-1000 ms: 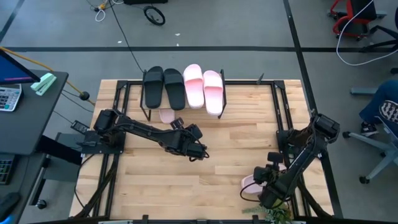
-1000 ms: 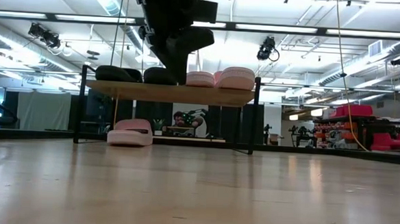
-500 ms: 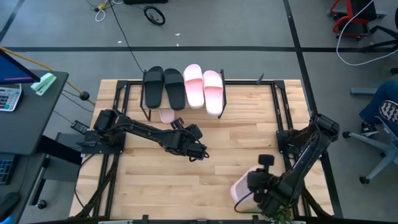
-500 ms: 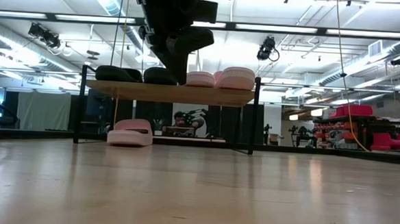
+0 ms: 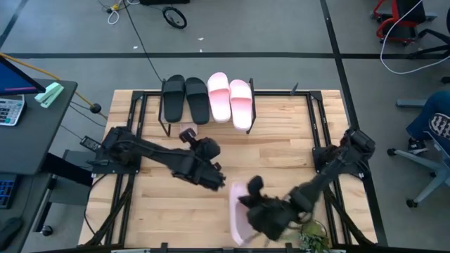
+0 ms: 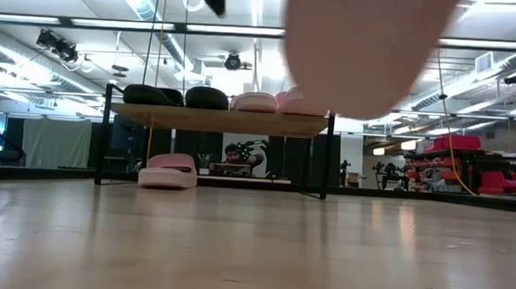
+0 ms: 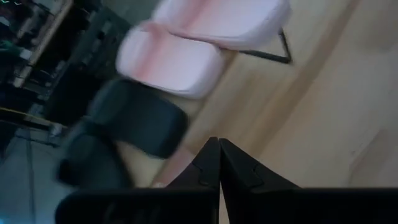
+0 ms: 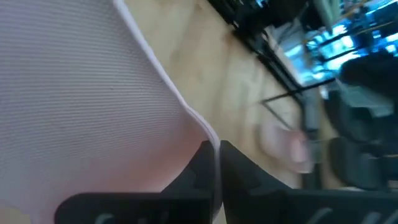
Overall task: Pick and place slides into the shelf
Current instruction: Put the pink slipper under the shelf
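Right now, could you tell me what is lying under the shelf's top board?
One pale pink slide lies on the table under the shelf, near its left end in the low view; from above, it peeks out just in front of the black slides.

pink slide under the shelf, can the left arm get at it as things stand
Probably yes. The left tool is shut and empty, nothing lies between it and the shelf, and the pink slide sits at the open front of the lower tier, though it would have to come in low.

Two black slides and two pink slides atop one shelf, a third pink slide beneath, a fourth off it.
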You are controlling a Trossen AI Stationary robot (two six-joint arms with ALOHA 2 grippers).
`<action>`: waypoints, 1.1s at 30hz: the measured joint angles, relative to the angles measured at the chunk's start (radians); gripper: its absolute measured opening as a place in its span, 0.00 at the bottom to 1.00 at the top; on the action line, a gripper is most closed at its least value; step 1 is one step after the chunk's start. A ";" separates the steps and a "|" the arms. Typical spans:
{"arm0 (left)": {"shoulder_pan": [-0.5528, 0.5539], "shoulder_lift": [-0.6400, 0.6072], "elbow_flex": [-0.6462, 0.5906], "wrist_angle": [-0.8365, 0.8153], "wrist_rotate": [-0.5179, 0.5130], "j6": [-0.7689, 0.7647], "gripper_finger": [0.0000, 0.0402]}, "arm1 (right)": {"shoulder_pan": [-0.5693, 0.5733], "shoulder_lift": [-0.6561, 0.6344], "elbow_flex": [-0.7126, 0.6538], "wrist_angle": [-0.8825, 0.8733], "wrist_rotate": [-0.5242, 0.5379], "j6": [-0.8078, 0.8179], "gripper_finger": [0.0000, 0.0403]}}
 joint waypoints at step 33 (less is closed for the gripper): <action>-0.204 -0.113 0.153 -0.032 -0.003 -0.022 0.01 | -0.636 0.226 0.001 0.267 -0.251 -0.752 0.18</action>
